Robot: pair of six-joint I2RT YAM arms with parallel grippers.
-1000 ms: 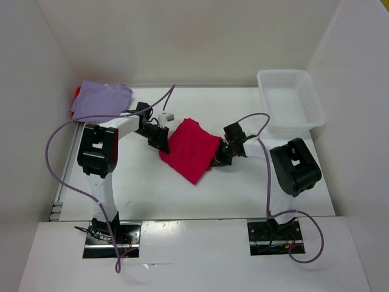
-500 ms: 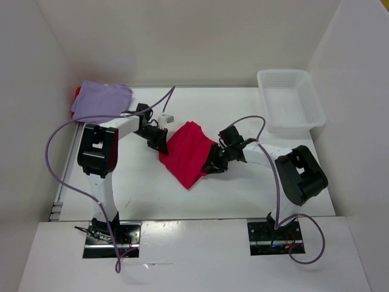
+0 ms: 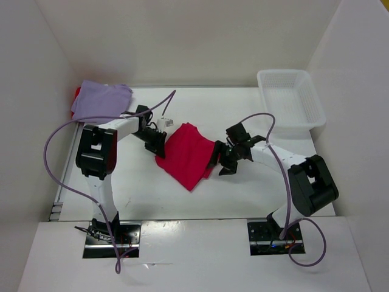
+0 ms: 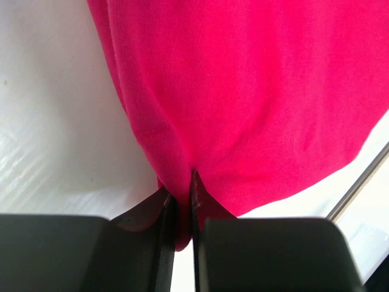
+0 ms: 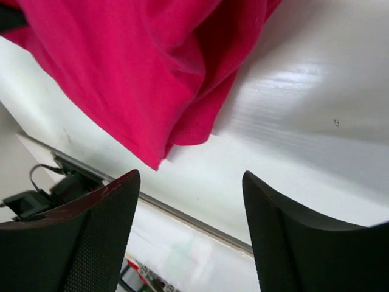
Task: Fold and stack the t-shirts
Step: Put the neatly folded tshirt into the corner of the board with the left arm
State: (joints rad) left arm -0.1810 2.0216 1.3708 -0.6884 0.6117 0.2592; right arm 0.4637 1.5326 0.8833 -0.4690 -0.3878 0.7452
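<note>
**A:** The left hand [image 4: 180,188] is doing what at the shirt's edge?

**B:** It is pinching a fold of the crimson t-shirt [image 3: 188,155]. Its fingers are nearly together, with cloth bunching between them. I'd say it is anchoring that left edge so the shirt is not sliding while the fold is being shaped.

**A:** And the right hand [image 5: 191,182]?

**B:** Its fingers are standing wide apart and holding nothing. It is hovering just beside the shirt's right edge, where a doubled hem is lying on the tabletop [image 3: 243,194].

**A:** Where is the shirt sitting?

**B:** It is lying in the centre of the overhead frame, between the two hands, as a tilted, partly folded rectangle.

**A:** And the stack?

**B:** It is sitting in the upper left. The lavender t-shirt [image 3: 100,98] is lying folded over the red t-shirt [image 3: 77,94], which is showing only a sliver. The crimson one is probably going there once folded.
</note>
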